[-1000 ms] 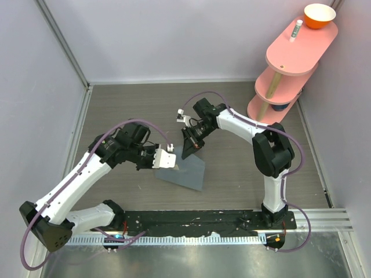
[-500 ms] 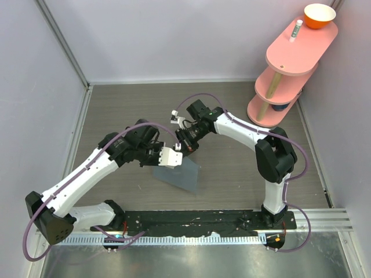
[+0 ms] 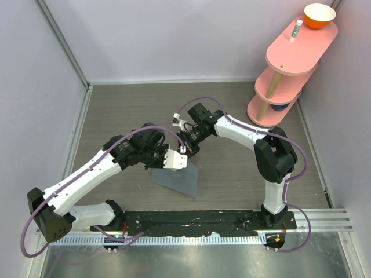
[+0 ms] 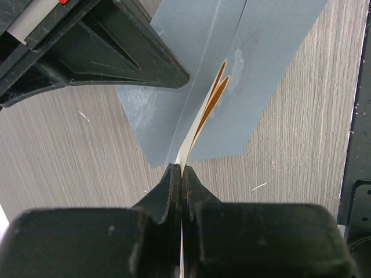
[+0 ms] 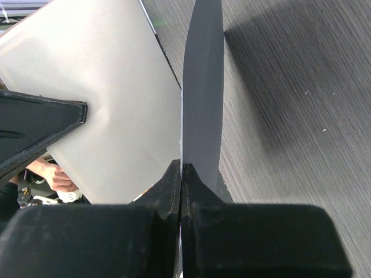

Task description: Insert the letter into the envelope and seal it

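The left tool (image 4: 181, 169) pinches the letter (image 4: 213, 92), which sits partly inside the envelope (image 4: 272, 63) toward twelve o'clock. The right tool (image 5: 181, 167) pinches the envelope's edge, holding it open. Pushing the letter home and sealing remain.

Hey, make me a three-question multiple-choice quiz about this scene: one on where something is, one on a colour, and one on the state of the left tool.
1. On which tier of the pink shelf does the orange bowl stand?
A) bottom
B) top
C) middle

2. What colour is the envelope?
A) slate blue-grey
B) red
C) yellow

3. The left tool is:
A) wide open
B) out of view
C) shut on the letter

Answers:
1 B, the bowl sits on the highest pink board.
2 A, the paper shows blue-grey in the overhead and left wrist views.
3 C, its jaws are closed on the thin sheet that reaches into the envelope.
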Controlling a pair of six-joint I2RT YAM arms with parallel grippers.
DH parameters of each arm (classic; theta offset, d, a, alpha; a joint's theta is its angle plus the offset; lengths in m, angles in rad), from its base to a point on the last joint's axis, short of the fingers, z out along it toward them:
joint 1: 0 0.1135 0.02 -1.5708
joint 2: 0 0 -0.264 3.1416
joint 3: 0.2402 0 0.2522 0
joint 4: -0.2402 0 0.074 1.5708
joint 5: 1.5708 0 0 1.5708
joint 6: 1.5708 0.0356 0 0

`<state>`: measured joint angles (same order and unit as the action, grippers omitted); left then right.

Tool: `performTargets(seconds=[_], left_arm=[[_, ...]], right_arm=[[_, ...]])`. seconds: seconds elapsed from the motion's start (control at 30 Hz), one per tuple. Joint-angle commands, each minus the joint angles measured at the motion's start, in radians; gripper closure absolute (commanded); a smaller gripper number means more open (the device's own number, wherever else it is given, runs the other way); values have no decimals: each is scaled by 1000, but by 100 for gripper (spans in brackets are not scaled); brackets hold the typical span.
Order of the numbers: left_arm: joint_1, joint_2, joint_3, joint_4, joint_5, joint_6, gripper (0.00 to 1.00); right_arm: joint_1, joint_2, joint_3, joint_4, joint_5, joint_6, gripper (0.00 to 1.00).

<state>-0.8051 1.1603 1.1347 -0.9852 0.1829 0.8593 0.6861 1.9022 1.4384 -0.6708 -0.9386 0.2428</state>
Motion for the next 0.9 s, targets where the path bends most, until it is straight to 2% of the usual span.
performTargets(seconds=[0.0, 0.27, 0.87], left_arm=[[-9, 4, 10, 39, 15, -26, 100], [-9, -33, 13, 28, -5, -40, 100], [-14, 27, 43, 43, 121, -151, 100]], right_arm=[[9, -69, -7, 50, -37, 15, 99], [9, -84, -27, 56, -22, 18, 99], [4, -86, -55, 123, -55, 108, 99]])
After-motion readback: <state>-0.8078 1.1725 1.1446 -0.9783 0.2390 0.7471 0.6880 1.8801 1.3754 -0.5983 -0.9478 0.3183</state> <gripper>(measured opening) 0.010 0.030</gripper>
